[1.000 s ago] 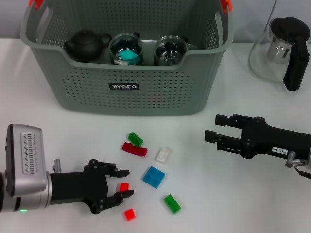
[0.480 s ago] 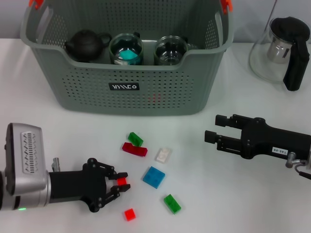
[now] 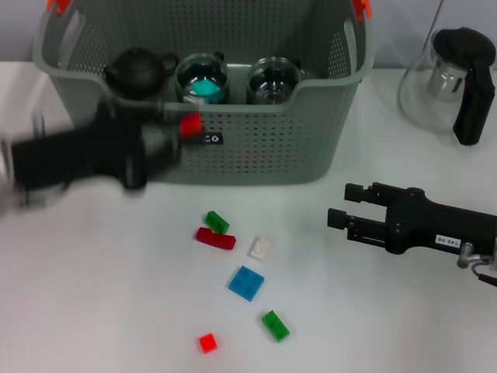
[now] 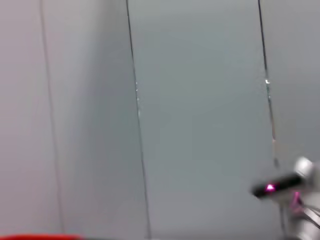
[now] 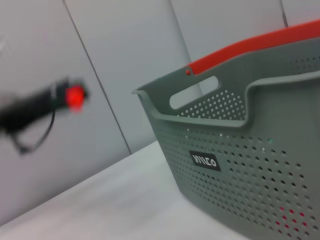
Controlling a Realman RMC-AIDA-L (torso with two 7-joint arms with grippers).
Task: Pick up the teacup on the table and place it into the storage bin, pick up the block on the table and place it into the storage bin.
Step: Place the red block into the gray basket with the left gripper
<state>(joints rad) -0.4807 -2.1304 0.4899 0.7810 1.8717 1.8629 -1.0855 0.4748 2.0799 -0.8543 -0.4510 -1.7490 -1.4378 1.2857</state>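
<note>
My left gripper is lifted off the table and blurred in front of the storage bin's front wall, near its black label. It is shut on a small red block. The right wrist view shows that block in the air, to one side of the bin. Two glass teacups stand inside the bin. Several more blocks lie on the table: green, dark red, white, blue, green, red. My right gripper rests open at the right.
A small dark teapot sits in the bin beside the cups. A glass teapot with a black handle stands at the back right. The left wrist view shows mostly grey wall panels.
My left gripper shut on the red block near the front of the table, then rose and moved back to the bin's front wall with it. The right arm stayed still.
</note>
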